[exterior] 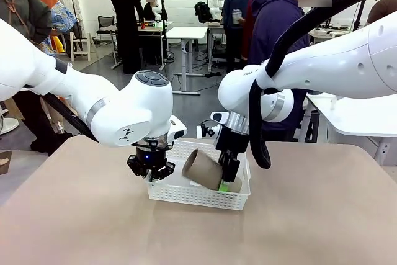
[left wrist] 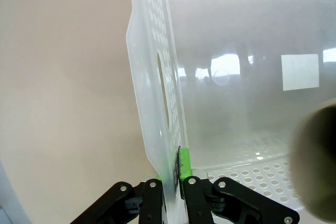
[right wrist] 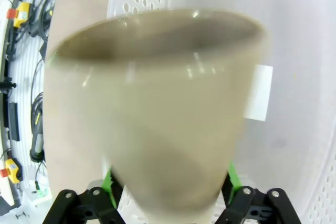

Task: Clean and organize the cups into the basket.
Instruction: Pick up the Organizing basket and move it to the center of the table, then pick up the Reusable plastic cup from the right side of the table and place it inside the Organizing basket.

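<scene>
Clamping the short end wall of a shallow rectangular white plastic basket, the left fingers are shut tight on the thin rim just beside its oval handle cutout. The green pads press flat on either face of the wall. The basket's sides are dotted with small round holes, and its smooth, glossy floor mirrors the ceiling lights and carries a white rectangular label. It sits on the matte beige bench with its long axis running left to right. Inside its right half is a tan-brown tapered handleless cup with smooth glossy walls. The cup is tilted, its wide mouth up toward the robot's left and its narrow base down between the right fingers. Those fingers stand wide apart on either side of the base, but the cup is blurred, so I cannot tell whether the pads grip it. A black cable hose hangs across the right wrist, and a person in a dark hooded top stands beyond the far edge.
</scene>
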Controlling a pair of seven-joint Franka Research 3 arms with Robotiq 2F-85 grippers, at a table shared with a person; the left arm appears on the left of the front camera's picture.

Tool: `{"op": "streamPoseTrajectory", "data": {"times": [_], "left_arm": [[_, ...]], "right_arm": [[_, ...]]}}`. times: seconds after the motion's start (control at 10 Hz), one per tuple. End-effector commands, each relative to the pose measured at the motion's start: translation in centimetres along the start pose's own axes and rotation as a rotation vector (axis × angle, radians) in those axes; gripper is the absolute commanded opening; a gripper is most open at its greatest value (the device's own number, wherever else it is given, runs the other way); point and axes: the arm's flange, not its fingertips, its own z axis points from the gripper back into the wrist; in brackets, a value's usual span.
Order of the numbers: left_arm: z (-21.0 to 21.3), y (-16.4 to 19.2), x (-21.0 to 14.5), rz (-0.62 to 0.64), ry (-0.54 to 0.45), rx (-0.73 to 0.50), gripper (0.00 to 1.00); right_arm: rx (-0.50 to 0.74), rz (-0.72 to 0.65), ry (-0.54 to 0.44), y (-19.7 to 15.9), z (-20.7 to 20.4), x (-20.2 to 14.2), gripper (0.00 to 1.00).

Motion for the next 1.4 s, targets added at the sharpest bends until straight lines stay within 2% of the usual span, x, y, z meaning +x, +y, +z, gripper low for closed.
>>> {"op": "streamPoseTrajectory", "data": {"times": [0.0, 0.4, 0.6, 0.9, 1.0, 1.1, 1.3], "left_arm": [[-0.2, -0.1, -0.3, -0.008, 0.0, 0.009, 0.0], [-0.2, -0.1, -0.3, -0.008, 0.0, 0.009, 0.0], [-0.2, -0.1, -0.3, -0.008, 0.0, 0.009, 0.0], [-0.2, -0.1, -0.3, -0.008, 0.0, 0.009, 0.0], [-0.2, -0.1, -0.3, -0.008, 0.0, 0.009, 0.0], [-0.2, -0.1, -0.3, -0.008, 0.0, 0.009, 0.0], [-0.2, -0.1, -0.3, -0.008, 0.0, 0.009, 0.0]], "right_arm": [[0.02, 0.024, 0.009, 0.1, 0.4, 0.3, 1.0], [-0.003, 0.04, 0.001, 1.2, 1.4, -0.4, 1.0], [-0.127, 0.006, -0.055, 5.7, 5.6, -3.7, 1.0], [-0.172, 0.014, -0.169, 12.9, 9.3, -10.8, 1.0], [-0.175, 0.068, -0.238, 15.0, 10.3, -14.0, 1.0], [-0.181, 0.115, -0.351, 16.8, 11.7, -18.6, 1.0], [-0.246, 0.188, -0.664, 18.0, 14.2, -27.5, 1.0]]}}
